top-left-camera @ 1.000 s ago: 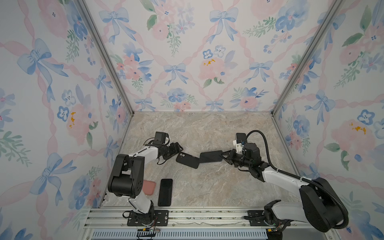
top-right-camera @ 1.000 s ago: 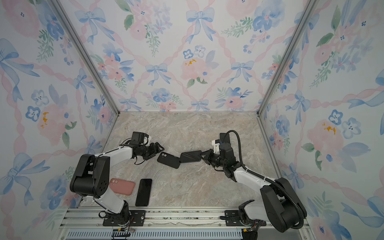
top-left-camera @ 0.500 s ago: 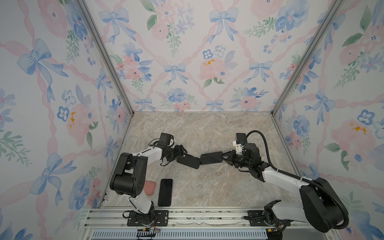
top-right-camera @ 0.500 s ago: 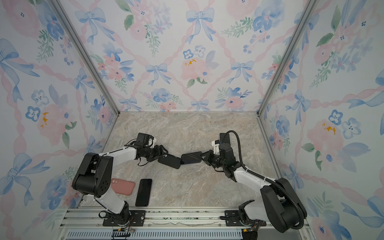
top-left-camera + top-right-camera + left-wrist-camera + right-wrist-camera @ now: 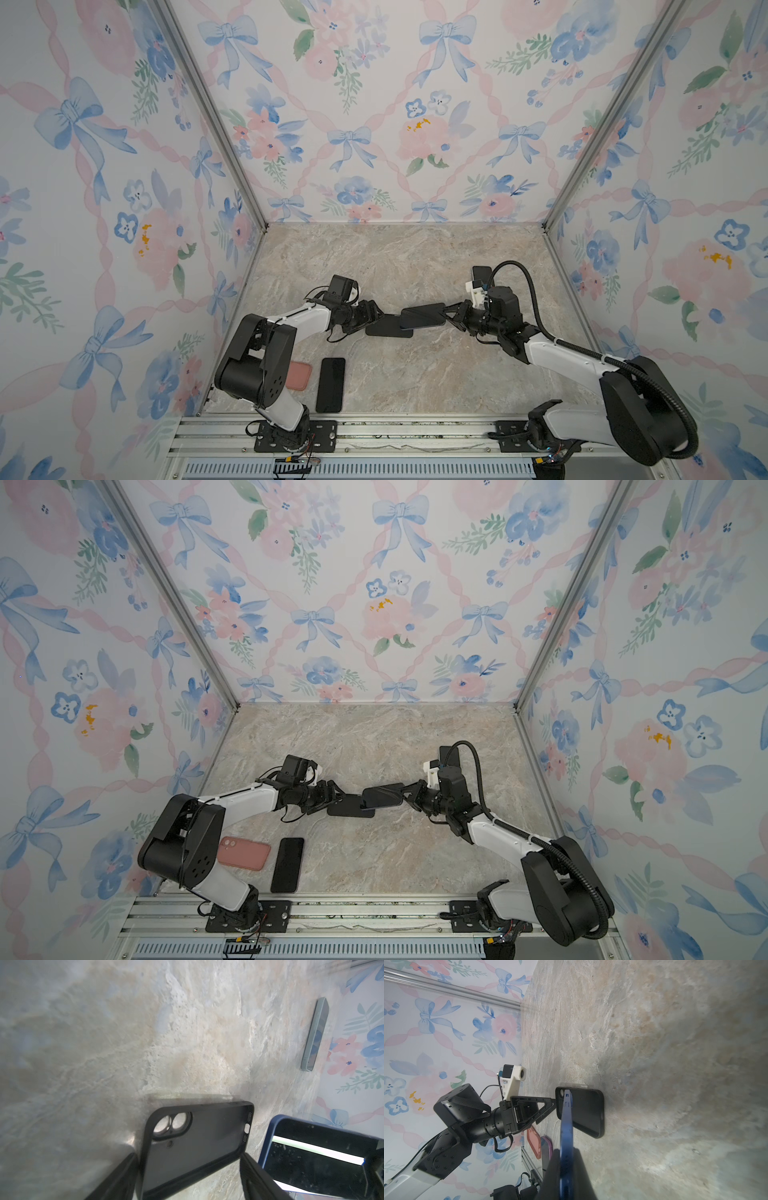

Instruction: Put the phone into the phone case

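Since a second ago the left arm has swung in toward the middle. The black phone case point(image 5: 384, 329) has turned from a slant to lie nearly in line with the phone point(image 5: 422, 315), and its end has slid beneath the phone's tip. We see the left tool point(image 5: 375, 318) spread wide at the case's camera-cutout end, one finger point(image 5: 122, 1176) on each side of it. The case lies flat, open side up, near the middle of the tabletop point(image 5: 415, 257). Whether the fingers press on its edges we cannot tell. The right tool point(image 5: 449, 318) is pressed together on the phone, pinching its blue-edged body by one end. It holds the phone raised, screen up, with the free end over the port end of the case; we cannot tell whether the two touch. Toward the front left a pink case point(image 5: 245, 853) and a second dark phone point(image 5: 287, 864) lie side by side, just apart. Another phone point(image 5: 481, 272) lies behind the right arm, near the right wall.
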`<state>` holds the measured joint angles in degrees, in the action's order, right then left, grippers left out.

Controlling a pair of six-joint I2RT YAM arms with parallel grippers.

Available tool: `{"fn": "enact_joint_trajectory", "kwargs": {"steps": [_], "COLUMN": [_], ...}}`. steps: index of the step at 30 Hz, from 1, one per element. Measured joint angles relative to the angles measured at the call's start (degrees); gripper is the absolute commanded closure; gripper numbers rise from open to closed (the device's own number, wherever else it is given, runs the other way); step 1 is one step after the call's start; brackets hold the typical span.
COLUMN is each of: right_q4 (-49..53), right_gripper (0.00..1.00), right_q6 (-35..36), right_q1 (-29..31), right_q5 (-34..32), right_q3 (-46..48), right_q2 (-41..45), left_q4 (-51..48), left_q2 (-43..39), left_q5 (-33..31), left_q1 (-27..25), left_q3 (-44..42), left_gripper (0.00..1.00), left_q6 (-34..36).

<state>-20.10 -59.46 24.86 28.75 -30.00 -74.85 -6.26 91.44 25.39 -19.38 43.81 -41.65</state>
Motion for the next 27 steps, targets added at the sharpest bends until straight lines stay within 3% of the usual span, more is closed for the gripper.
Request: {"fn": "enact_joint_trajectory", "kwargs": {"steps": [6,16,27], "right_q4": [-0.2,-3.5,-6.7], "right_gripper": [0.97,0.98,0.98], "right_q6": [0.0,-1.6,-2.7], "right_q1": [0.8,3.4,6.1], "right_q5": [0.0,1.5,2.9], "right_q3": [-0.7,-3.3,-6.8], "right_q2": [-2.2,-10.0,-16.1], "left_q4": [0.2,0.4,2.1], "left_q2": [-0.5,-1.5,1.0], "left_q5": [0.7,2.6,5.2], "left_q1": [-0.8,3.1,2.3], "left_q3": [-0.5,-0.5,-0.5], "left_gripper": [0.22,0.23,0.24], "left_q6": [-0.9,-0.5,-0.4]}}
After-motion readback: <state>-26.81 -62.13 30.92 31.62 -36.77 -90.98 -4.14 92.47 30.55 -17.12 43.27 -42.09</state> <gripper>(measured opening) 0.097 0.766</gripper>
